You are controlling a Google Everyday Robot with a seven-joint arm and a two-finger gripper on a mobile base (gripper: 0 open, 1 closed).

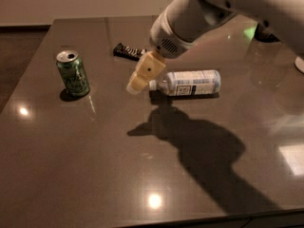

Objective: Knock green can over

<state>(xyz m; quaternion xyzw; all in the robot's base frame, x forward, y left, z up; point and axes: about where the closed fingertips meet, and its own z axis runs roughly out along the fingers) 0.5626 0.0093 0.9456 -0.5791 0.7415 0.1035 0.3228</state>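
The green can point(73, 73) stands upright on the left part of the dark table point(95, 165), its silver top with the opening facing up. My gripper point(135, 85) hangs above the table's middle, to the right of the can with a clear gap between them. Its cream fingers point(142, 75) point down and left toward the can. A clear plastic bottle point(190, 82) with a white-blue label lies on its side just right of the gripper.
A dark snack bar wrapper point(127, 51) lies behind the gripper toward the table's far side. A dark object point(266, 32) stands at the far right edge. The arm's shadow point(199, 146) falls across the table's middle.
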